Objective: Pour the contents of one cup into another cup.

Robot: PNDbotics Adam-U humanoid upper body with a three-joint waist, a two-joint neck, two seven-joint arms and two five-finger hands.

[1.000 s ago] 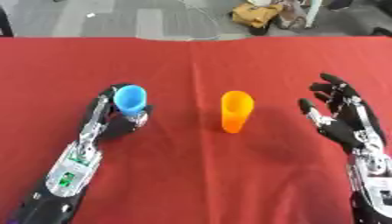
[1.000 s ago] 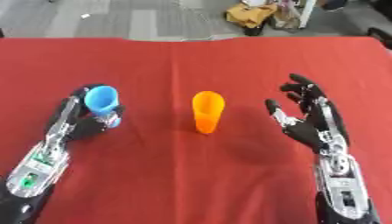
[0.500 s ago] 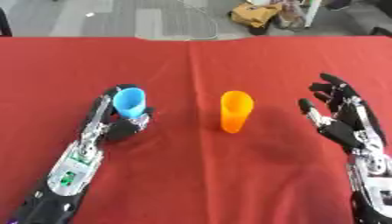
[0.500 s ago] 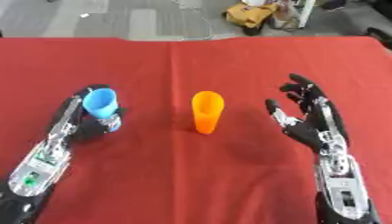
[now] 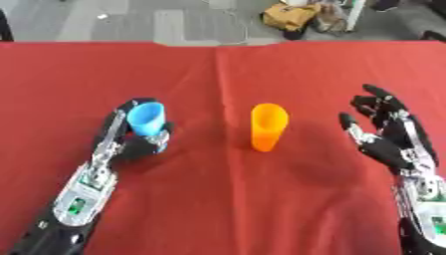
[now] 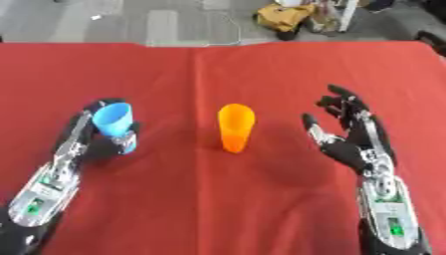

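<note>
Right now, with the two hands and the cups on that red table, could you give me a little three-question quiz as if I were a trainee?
1. True or false: the robot's left hand is curled round the light blue plastic cup.
2. Where does the orange plastic cup stand? A) in the right hand B) alone on the red tablecloth between the hands C) inside the blue cup
3. Fill in: the right hand is ____, holding nothing.

Key: 1 true; 2 B; 3 open.

A red cloth covers the table (image 5: 218,209) from edge to edge. Beyond its far edge lies grey floor (image 5: 131,20) — a tan bag (image 5: 287,15) sits there.
</note>
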